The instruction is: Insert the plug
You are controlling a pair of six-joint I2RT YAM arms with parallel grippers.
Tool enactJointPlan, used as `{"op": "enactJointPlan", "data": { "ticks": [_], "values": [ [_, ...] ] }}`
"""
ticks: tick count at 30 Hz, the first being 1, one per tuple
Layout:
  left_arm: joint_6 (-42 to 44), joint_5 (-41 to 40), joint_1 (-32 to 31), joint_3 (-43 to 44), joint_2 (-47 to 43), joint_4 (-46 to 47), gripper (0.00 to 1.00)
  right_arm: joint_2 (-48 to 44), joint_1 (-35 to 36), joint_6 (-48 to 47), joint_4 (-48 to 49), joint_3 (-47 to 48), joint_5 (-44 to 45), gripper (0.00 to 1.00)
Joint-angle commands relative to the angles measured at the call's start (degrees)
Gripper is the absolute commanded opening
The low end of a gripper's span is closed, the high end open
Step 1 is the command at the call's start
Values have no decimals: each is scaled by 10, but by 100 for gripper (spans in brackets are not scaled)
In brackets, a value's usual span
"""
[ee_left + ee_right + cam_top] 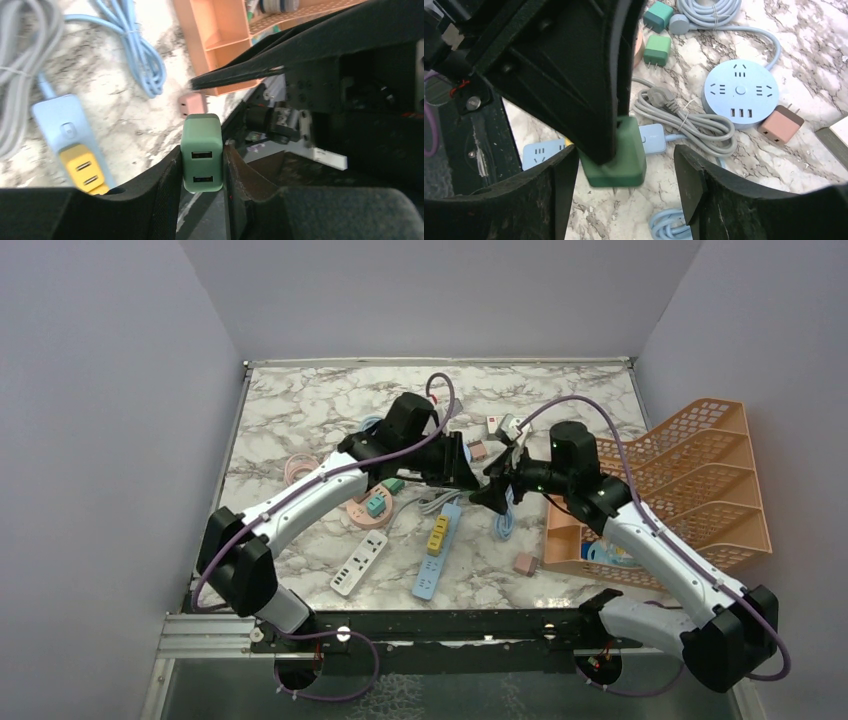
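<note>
My left gripper (pixel 201 167) is shut on a green two-port USB charger plug (pixel 201 150) and holds it above the marble table, prongs pointing down. In the right wrist view the plug (pixel 624 157) hangs under the left gripper's black finger (pixel 574 65). It sits between the spread fingers of my right gripper (pixel 624 187), close to its left finger. The right gripper is open and holds nothing. A light blue power strip (pixel 437 550) with yellow plugs (pixel 82 170) lies below. In the top view both grippers meet mid-table, the left gripper (pixel 470 478) and the right gripper (pixel 493 492).
An orange divided basket (pixel 690 480) stands at the right. A round blue socket hub (pixel 740 92), a pink adapter (pixel 780 125), a coiled grey cable (pixel 684 117), a small green plug (pixel 657 50) and a teal plug (pixel 657 15) lie nearby. A white strip (pixel 360 562) lies front left.
</note>
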Motion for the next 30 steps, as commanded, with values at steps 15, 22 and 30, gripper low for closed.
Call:
{"op": "enactJointPlan", "data": {
  "ticks": [15, 22, 30],
  "values": [
    [48, -309, -98, -167, -227, -162, 0, -130, -2, 254, 152, -107, 222, 62],
    [3, -389, -172, -199, -221, -181, 0, -75, -2, 323, 93, -85, 293, 60],
    [-24, -475, -238, -213, -166, -177, 0, -51, -2, 362, 83, -91, 301, 58]
  ]
}}
